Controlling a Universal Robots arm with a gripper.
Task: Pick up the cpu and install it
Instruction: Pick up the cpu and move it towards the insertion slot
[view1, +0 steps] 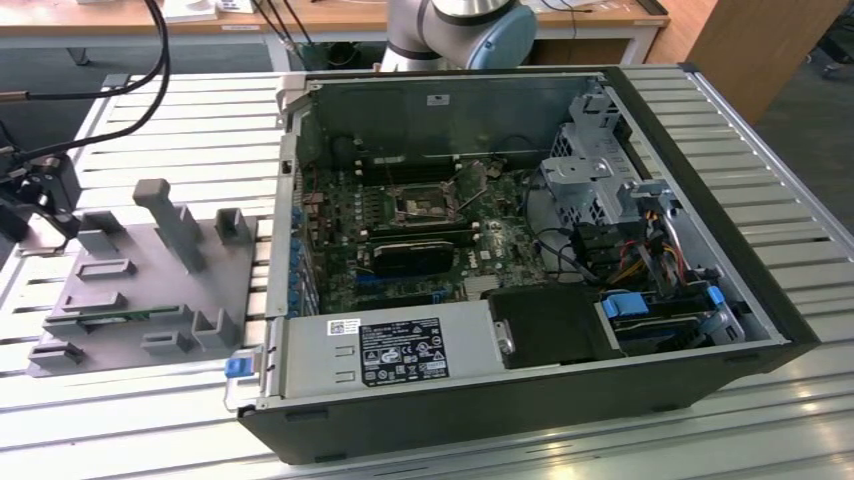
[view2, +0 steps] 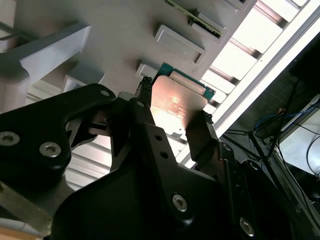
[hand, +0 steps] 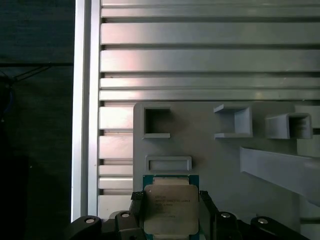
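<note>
Snugly, end effector (view2: 173, 107) clamped around cpu (hand: 170, 208)

A robotics lab: aluminium bench (view1: 174, 120), opened computer case (view1: 534, 425).

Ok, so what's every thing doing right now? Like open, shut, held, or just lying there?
gripper: shut on the cpu, one finger against each of two opposite edges.
cpu: held flat over the grey holder block; lifted clear of it.
grey holder block: lying on the slatted table.
computer case: lying on its side, open, insides showing.
</note>
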